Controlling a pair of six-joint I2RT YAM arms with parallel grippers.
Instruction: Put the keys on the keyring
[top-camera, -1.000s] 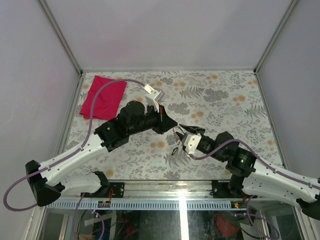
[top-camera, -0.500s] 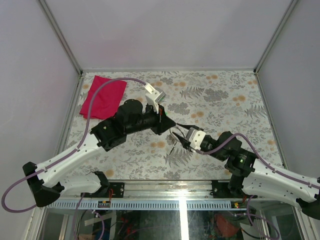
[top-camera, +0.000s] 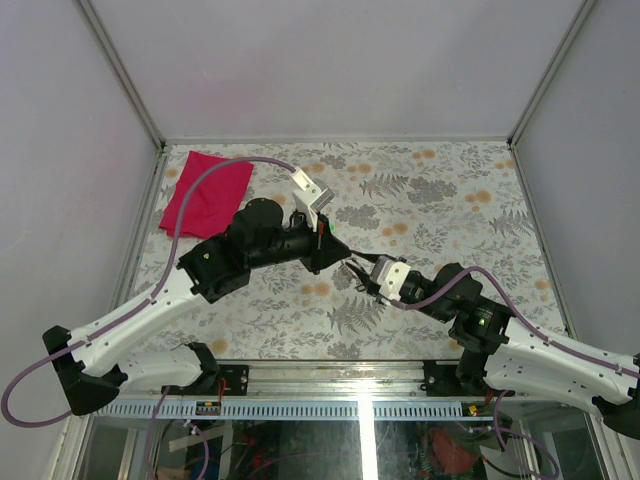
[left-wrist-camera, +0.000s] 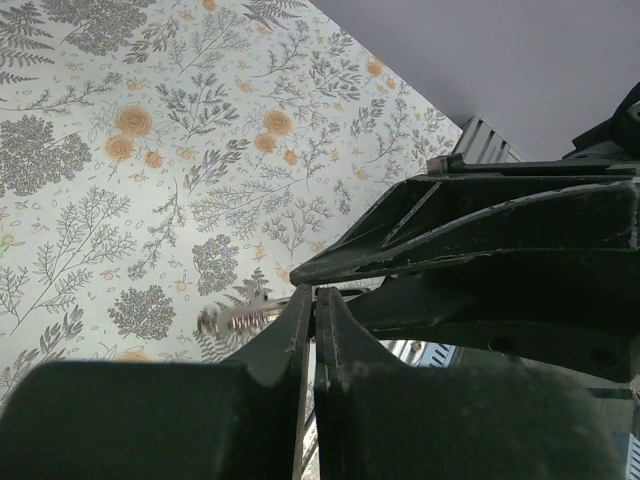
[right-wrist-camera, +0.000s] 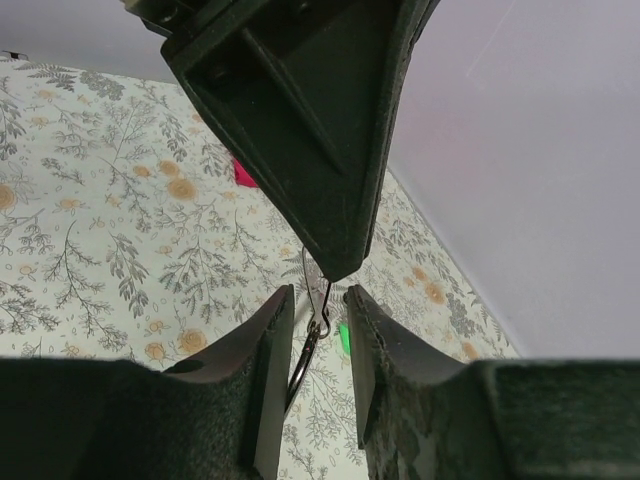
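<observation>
A: Can you see the keyring (right-wrist-camera: 311, 268) from there?
B: Only just. In the right wrist view it's a thin wire loop hanging at the very tip of the left hand (top-camera: 337, 251). It's in the air above the desk (top-camera: 450, 200) and dips into the gap of the right hand (top-camera: 359, 275).
A: How is the left hand set?
B: Its fingers (left-wrist-camera: 290, 335) are pressed together on the wire, with only a hairline slit between them. From overhead the two hands meet tip to tip and hide the ring entirely.
A: And the right hand?
B: Its fingers (right-wrist-camera: 265, 345) are a narrow gap apart. A dark sliver (right-wrist-camera: 300, 368) runs down inside that gap, close to one finger. I can't tell whether it's gripped.
A: One of the keys?
B: Too small to say. The left wrist view shows a blurred silvery streak (left-wrist-camera: 238, 320) beside its fingertips, unreadable. A green piece (right-wrist-camera: 343, 338) sits half hidden behind a finger, and a red cloth (top-camera: 206, 194) lies at the desk's far left corner.
</observation>
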